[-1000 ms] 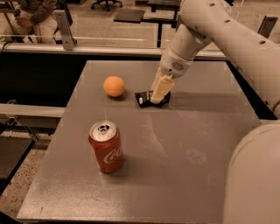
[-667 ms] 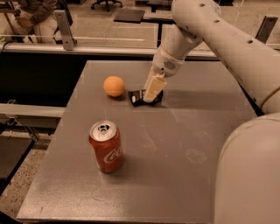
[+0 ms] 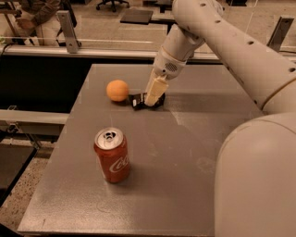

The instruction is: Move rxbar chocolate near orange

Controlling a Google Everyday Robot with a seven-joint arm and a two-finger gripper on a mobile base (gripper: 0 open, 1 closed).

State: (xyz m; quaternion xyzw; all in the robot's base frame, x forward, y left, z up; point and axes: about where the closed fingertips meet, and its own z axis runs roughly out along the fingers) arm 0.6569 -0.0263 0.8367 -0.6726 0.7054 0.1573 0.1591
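Note:
The orange [image 3: 117, 90] sits on the grey table [image 3: 194, 139] at the far left. The rxbar chocolate [image 3: 137, 101], a black flat bar, lies just right of the orange, touching it; part of it is hidden behind the gripper. The gripper [image 3: 153, 98] is right over the bar, with its cream-coloured fingers [image 3: 156, 90] pointing down at it. The arm reaches in from the upper right.
A red soda can [image 3: 112, 155] stands upright at the near left of the table. The robot's white body [image 3: 256, 180] fills the right foreground. Beyond the table's far edge are a rail, chairs and a seated person [image 3: 34, 14].
The gripper and the rxbar chocolate have moved left together across the table, closer to the orange. The orange has moved slightly left; the can has not moved.

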